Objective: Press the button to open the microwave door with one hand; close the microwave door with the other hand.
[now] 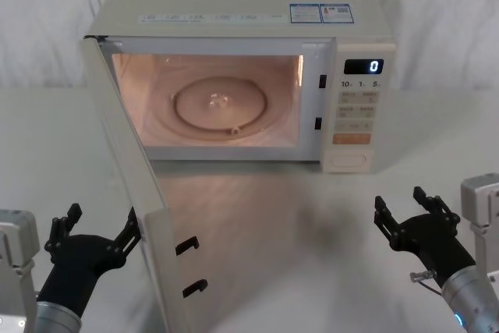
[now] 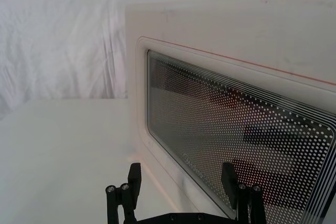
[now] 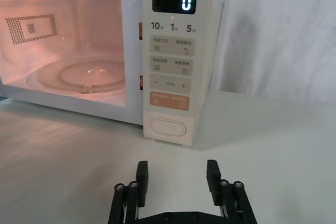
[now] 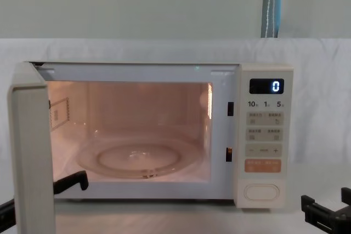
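Left gripper [image 1: 97,232] spread, its right fingertip against the outer face of the open microwave door [image 1: 129,193]. Right gripper [image 1: 405,212] spread, low, facing the oval button [image 3: 168,128] ahead; interior lit.

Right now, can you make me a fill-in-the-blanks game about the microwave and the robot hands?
1. The microwave door is swung ____.
2. The display shows the number ____.
3. The left gripper is at the door's outer face; the ____ gripper faces the button.

Missing words: open; 0; right
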